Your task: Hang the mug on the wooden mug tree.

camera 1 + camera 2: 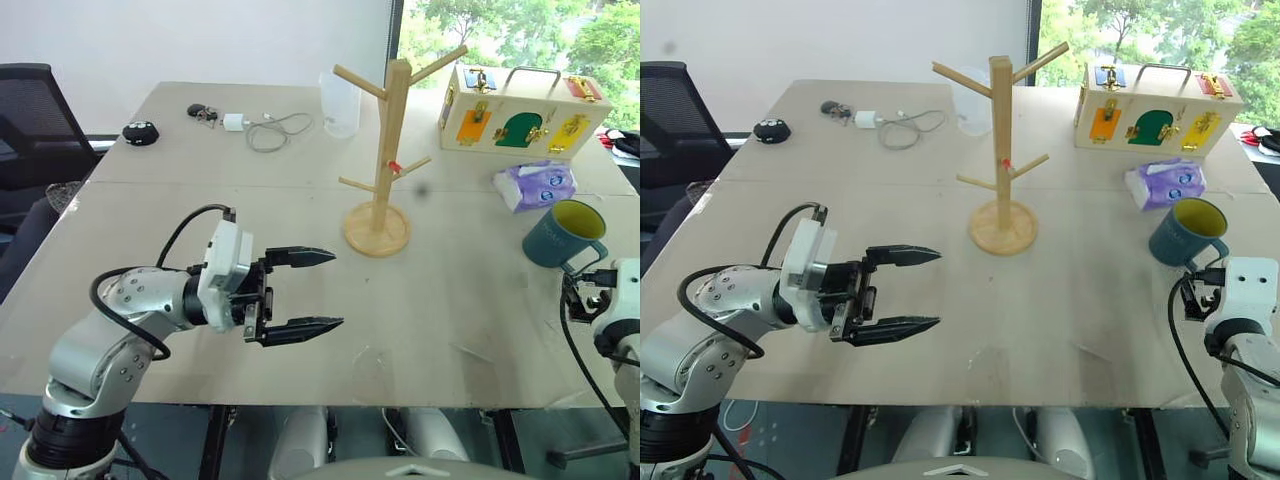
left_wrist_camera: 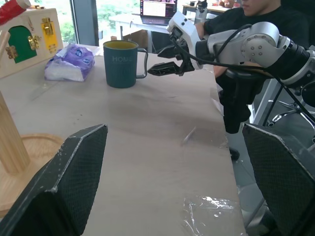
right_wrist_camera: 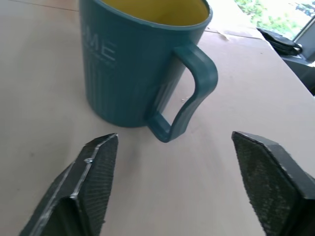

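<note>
Teal, with a yellow inside, the mug (image 1: 562,236) stands upright on the table (image 1: 300,215) near its right edge, handle turned toward my right gripper (image 3: 177,189). In the right wrist view that gripper's 2 fingers (image 3: 93,182) stand wide apart just short of the handle, touching nothing, with pale lettering showing on the mug's side. From the left wrist view I see the same gripper level with the handle and close beside it, and a person seated beyond the table's end.

My left gripper (image 1: 300,290) hovers over the table's near left part, pointing across toward the right, its 2 black fingers spread and empty.

Well apart from the mug, the mug tree (image 1: 385,150) stands upright at mid-table on its round base, every peg bare, a small red mark on 1 branch. A clear cup (image 1: 340,102) stands behind it. Beyond the mug lie a purple tissue pack (image 1: 535,185) and a pale wooden box (image 1: 522,110) with coloured doors and latches. At the far left of the table I make out a white charger with its cable (image 1: 262,127), keys (image 1: 203,113) and a small black object (image 1: 140,132).
</note>
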### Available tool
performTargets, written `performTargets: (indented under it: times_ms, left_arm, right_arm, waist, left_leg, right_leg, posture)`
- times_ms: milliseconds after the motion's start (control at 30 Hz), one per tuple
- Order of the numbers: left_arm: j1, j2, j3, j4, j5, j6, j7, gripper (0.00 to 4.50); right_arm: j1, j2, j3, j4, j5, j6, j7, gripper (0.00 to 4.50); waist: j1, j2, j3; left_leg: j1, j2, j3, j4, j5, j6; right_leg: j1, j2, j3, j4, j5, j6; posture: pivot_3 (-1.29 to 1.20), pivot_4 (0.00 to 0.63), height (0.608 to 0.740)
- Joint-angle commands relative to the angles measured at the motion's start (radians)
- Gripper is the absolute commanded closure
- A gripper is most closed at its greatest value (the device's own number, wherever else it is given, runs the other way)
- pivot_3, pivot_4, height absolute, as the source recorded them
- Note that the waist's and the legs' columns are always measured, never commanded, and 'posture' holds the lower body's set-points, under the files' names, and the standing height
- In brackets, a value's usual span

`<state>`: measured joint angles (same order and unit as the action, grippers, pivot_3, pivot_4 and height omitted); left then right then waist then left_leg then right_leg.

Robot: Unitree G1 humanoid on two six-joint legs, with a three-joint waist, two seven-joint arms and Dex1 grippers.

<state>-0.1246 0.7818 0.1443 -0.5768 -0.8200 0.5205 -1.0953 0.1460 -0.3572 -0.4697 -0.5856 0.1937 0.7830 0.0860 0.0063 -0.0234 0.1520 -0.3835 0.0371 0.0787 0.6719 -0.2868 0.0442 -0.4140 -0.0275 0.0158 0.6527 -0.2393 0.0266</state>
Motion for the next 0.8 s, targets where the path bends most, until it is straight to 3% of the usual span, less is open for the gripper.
performTargets:
  times_ms: [33, 367, 667, 800]
  left_arm:
    - [-0.022, 0.017, 0.0, -0.053, -0.024, 0.007, 0.004, 0.0]
    - [-0.026, 0.028, 0.018, -0.074, -0.053, 0.034, 0.029, 0.0]
    - [0.067, 0.03, 0.043, -0.116, -0.042, 0.001, 0.036, 0.0]
    - [0.109, 0.031, 0.053, -0.17, -0.05, 0.0, 0.065, 0.0]
  right_arm:
    - [-0.031, 0.018, -0.002, 0.02, -0.03, -0.036, -0.045, 0.6]
    - [-0.117, 0.055, 0.027, 0.093, -0.051, -0.056, -0.081, 0.6]
    - [-0.182, 0.059, 0.051, 0.174, -0.084, -0.086, -0.113, 0.6]
    - [-0.202, 0.054, 0.046, 0.213, -0.094, -0.101, -0.122, 1.85]
  waist:
    - [-0.003, 0.0, 0.0]
    - [-0.019, 0.0, 0.0]
    - [-0.021, 0.001, 0.0]
    - [-0.02, 0.001, 0.0]
  left_leg:
    - [0.0, 0.0, 0.0, 0.0, 0.0, 0.0]
    - [0.0, 0.0, 0.0, 0.0, 0.0, 0.0]
    - [0.0, 0.0, 0.001, -0.001, 0.0, 0.0]
    - [0.0, 0.0, 0.001, -0.001, 0.0, 0.0]
  right_leg:
    - [0.0, 0.0, 0.0, 0.0, 0.0, 0.0]
    - [0.0, 0.0, 0.0, 0.0, 0.0, 0.0]
    - [0.0, 0.0, 0.001, 0.0, 0.0, 0.0]
    - [-0.001, 0.0, 0.002, 0.0, 0.0, 0.0]
  posture:
    - [0.0, 0.15, 0.74]
    - [0.0, 0.15, 0.74]
    - [0.0, 0.15, 0.74]
    - [0.0, 0.15, 0.74]
